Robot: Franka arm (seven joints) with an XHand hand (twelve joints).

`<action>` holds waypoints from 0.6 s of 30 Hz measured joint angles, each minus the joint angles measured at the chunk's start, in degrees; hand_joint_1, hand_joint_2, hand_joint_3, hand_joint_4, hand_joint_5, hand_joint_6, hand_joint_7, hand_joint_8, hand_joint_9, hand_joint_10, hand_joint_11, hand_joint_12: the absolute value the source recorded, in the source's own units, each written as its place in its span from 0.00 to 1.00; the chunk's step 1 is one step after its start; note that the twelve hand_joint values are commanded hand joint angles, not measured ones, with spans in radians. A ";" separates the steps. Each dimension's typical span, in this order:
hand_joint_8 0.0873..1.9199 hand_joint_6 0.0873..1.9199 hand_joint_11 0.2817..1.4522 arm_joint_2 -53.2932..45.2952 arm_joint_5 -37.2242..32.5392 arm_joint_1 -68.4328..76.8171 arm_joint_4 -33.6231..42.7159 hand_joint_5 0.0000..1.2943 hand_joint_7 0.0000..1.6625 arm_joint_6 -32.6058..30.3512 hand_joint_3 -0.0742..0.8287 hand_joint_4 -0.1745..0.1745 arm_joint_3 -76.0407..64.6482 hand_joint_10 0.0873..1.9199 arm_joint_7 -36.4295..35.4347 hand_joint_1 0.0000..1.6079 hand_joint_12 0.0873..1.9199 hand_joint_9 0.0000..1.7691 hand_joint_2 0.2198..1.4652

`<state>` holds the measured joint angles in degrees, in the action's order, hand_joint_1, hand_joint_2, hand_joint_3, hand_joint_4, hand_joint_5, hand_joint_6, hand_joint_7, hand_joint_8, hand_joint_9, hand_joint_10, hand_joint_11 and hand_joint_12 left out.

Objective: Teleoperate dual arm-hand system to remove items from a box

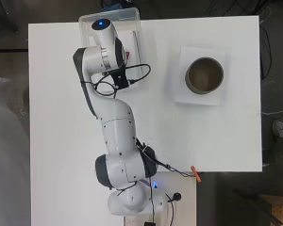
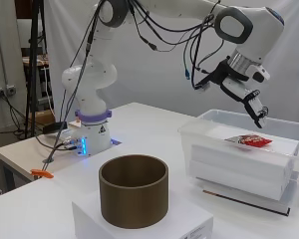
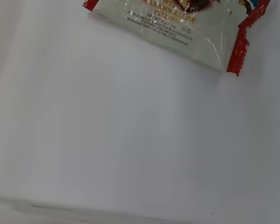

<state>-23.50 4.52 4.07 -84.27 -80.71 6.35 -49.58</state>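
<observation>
Hand [image 2: 250,99] hangs above the clear plastic box [image 2: 229,130], fingers straight and slack, pointing down, nothing held. Box sits at the table [image 1: 61,117] far edge, near the far-left corner in overhead view. Inside, a red-edged snack packet [image 2: 252,141] lies flat on a white block [image 2: 239,169], just below the fingertips but not touching. Brown round tub [image 1: 204,75] stands on a white box [image 1: 186,96] near the far-right corner, well apart from the clear box.
</observation>
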 joint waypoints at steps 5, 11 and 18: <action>0.00 0.00 0.12 7.94 9.58 1.10 -12.45 0.23 0.23 -9.80 0.07 0.53 1.99 0.00 0.44 0.00 0.00 0.24 0.52; 0.00 0.00 0.12 17.80 13.63 -2.37 -28.02 0.19 0.20 -23.72 0.07 0.58 7.50 0.00 9.10 0.02 0.00 0.24 0.50; 0.00 0.00 0.13 17.82 12.21 -5.98 -26.81 0.17 0.15 -28.22 0.08 0.61 7.62 0.00 13.47 0.05 0.00 0.22 0.52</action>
<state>-5.68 16.73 -1.90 -111.08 -108.93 13.96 -36.11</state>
